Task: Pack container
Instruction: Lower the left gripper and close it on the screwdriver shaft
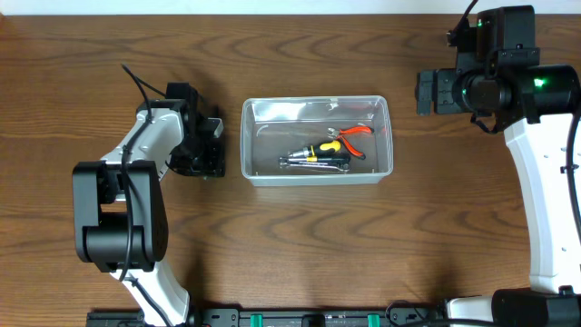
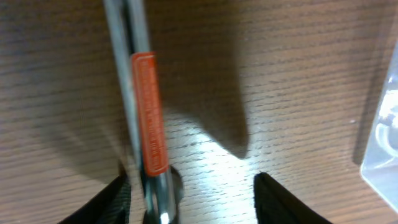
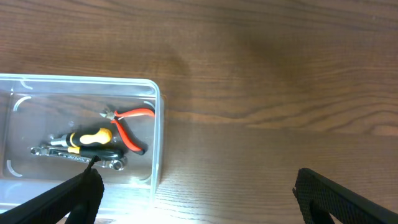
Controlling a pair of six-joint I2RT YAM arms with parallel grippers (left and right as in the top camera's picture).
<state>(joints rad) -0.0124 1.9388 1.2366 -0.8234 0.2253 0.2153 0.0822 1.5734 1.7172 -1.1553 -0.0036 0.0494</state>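
Note:
The clear plastic container (image 1: 313, 102) stands mid-table and holds orange-handled pliers (image 1: 351, 133), a yellow-and-black screwdriver (image 1: 322, 149) and a silver wrench (image 1: 309, 164). My left gripper (image 1: 207, 145) is low over the table just left of the container. In the left wrist view its fingers (image 2: 193, 199) are spread open around a silver metal tool with an orange label (image 2: 149, 112), which lies on the wood close to the left finger. My right gripper (image 1: 428, 92) is open and empty, raised to the right of the container. The right wrist view shows the container (image 3: 157, 124) and the pliers (image 3: 127, 124) in its left half.
The container's corner shows at the right edge of the left wrist view (image 2: 382, 143). Bare wooden table (image 1: 436, 227) surrounds the container. The arm bases stand at the front left and front right.

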